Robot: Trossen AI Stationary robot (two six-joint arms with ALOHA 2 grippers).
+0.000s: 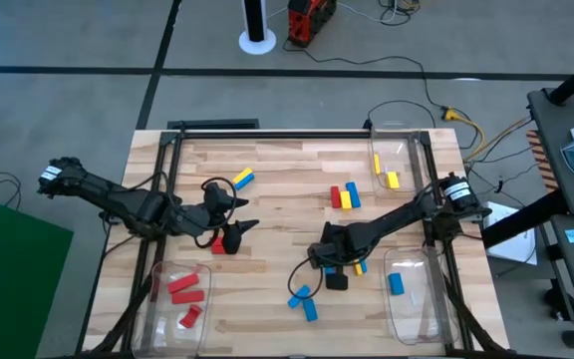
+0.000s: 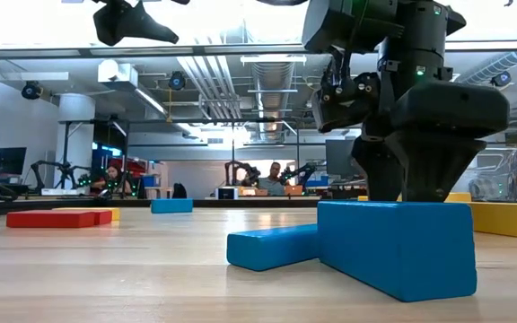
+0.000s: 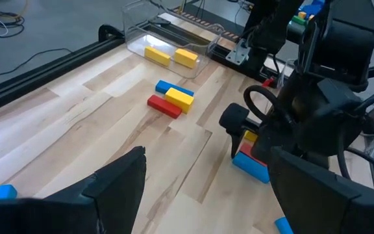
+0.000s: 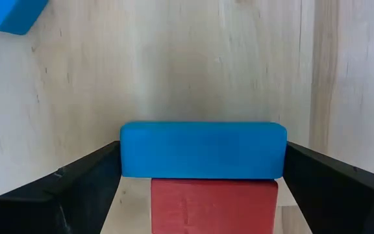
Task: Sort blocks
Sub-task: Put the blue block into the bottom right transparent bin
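Right wrist view: right end effector (image 4: pixel 203 195) spread wide, straddling blue block (image 4: pixel 203 149) and red block (image 4: pixel 213 207) mid-tabletop (image 1: pixel 277 189). Pick step; next, close on one. Left end effector (image 1: pixel 239 217) apart, idle.

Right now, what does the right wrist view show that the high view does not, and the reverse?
Only the right wrist view shows a blue block lying across between the right gripper's open fingers, with a red block against it. Only the high view shows the whole table: the left gripper, open and empty, the three bins and the scattered blocks. Both show the right gripper low over the wood.
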